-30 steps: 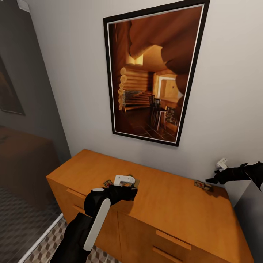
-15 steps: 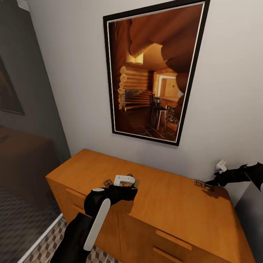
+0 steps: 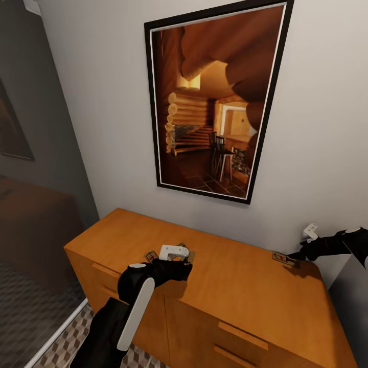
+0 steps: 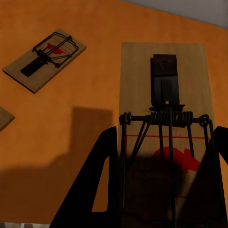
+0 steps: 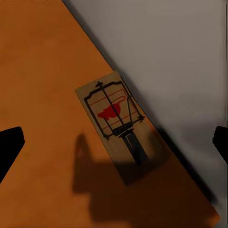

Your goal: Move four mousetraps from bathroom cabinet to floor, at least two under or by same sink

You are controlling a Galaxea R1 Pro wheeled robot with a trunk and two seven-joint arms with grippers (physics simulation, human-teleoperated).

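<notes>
Head view: left gripper (image 3: 185,263) clamps 1 mousetrap (image 4: 164,123) above the cabinet (image 3: 240,286); right gripper (image 3: 295,254), spread apart, hovers.

In the head view, the black left gripper (image 3: 174,268) hides most of the flat wooden mousetraps (image 3: 151,256) beneath it. In the left wrist view, another pale board (image 4: 4,117) is cut off at the edge.

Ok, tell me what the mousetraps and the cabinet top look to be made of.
The mousetrap by the wall: a pale, matte wooden board with faint grain, carrying dark, wire-thin spring parts that look like metal, plus a red painted mark. The cabinet top: orange-brown wood or veneer, smooth with a soft sheen; the grain is too faint to tell which.
</notes>
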